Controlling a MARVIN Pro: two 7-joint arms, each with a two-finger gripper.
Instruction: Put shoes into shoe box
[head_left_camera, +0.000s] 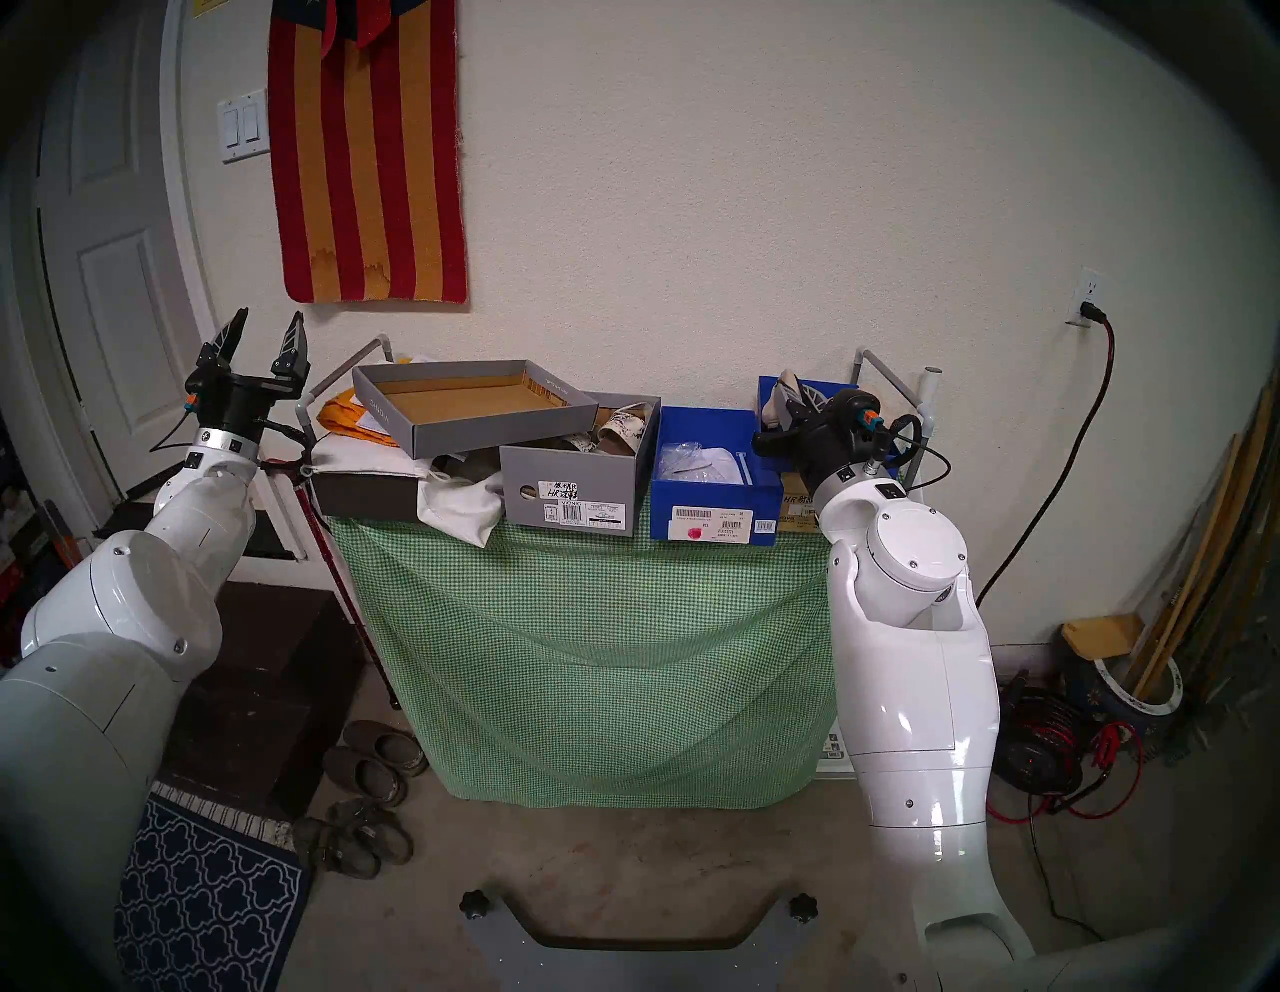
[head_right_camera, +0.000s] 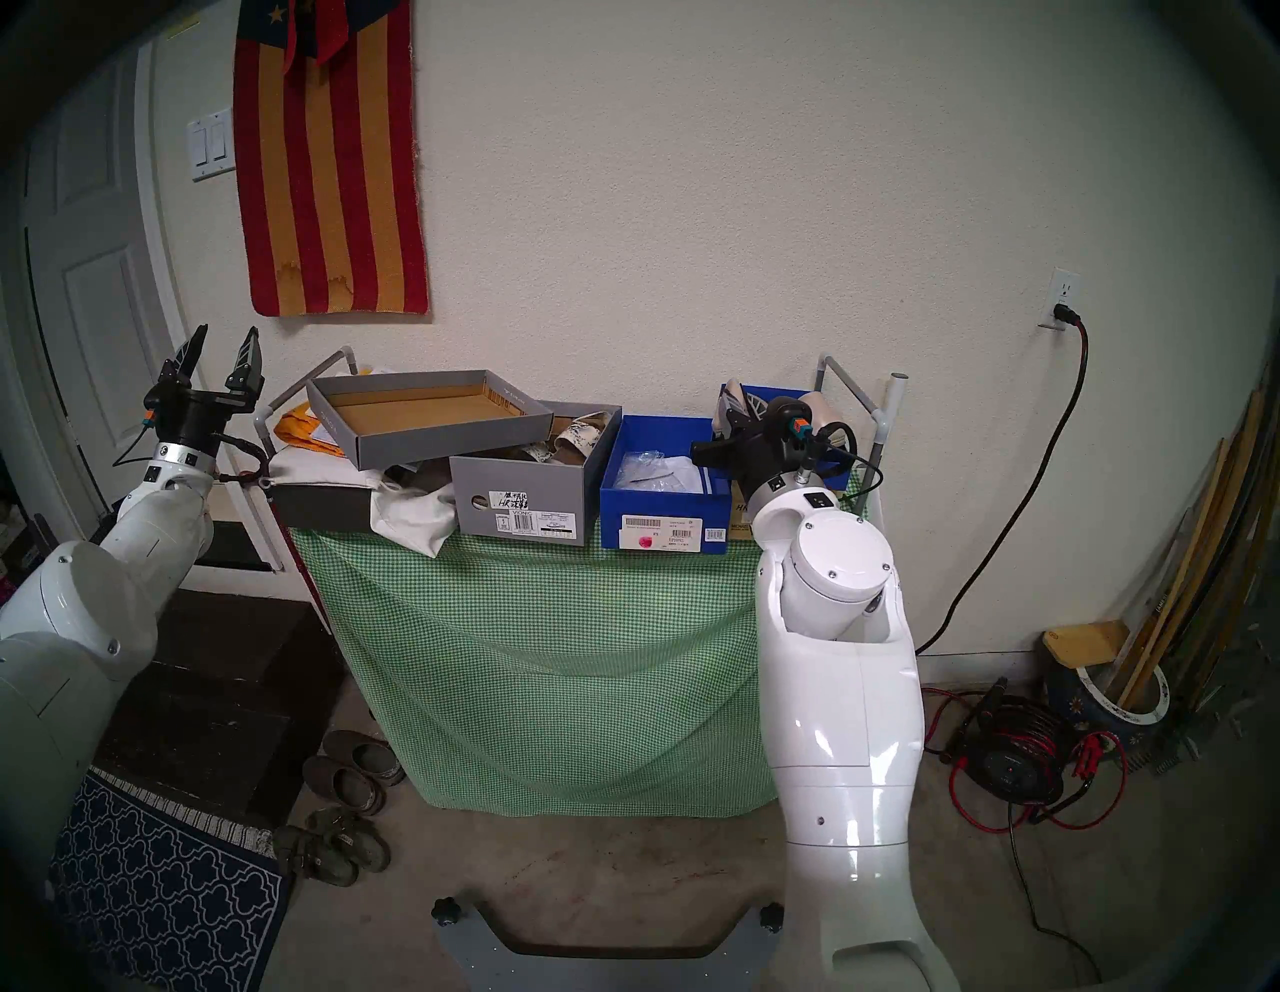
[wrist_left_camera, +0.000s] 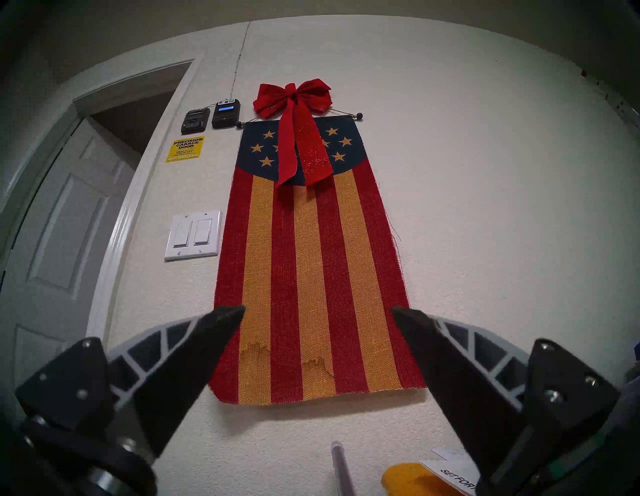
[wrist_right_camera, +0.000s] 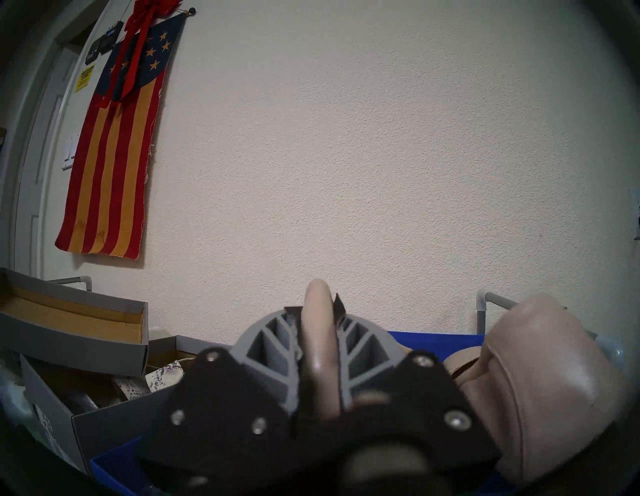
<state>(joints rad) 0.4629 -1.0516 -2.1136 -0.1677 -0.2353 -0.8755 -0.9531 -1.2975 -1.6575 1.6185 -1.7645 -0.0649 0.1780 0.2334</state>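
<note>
Right gripper (wrist_right_camera: 320, 313) pinching beige flat (wrist_right_camera: 318, 332), lower centre; likely its edge. Left gripper (head_left_camera: 260, 346) spread, upper left, empty.

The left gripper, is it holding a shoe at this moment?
No, the left gripper stands wide open with only the wall banner visible between its fingers.

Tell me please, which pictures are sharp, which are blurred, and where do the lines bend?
Head views: sharp, evenly lit; the door frame bows near the dark fisheye rim. Left wrist view: the flag is crisp, the open left hand soft. Right wrist view: the right hand and its beige flat are close and blurred.
</note>
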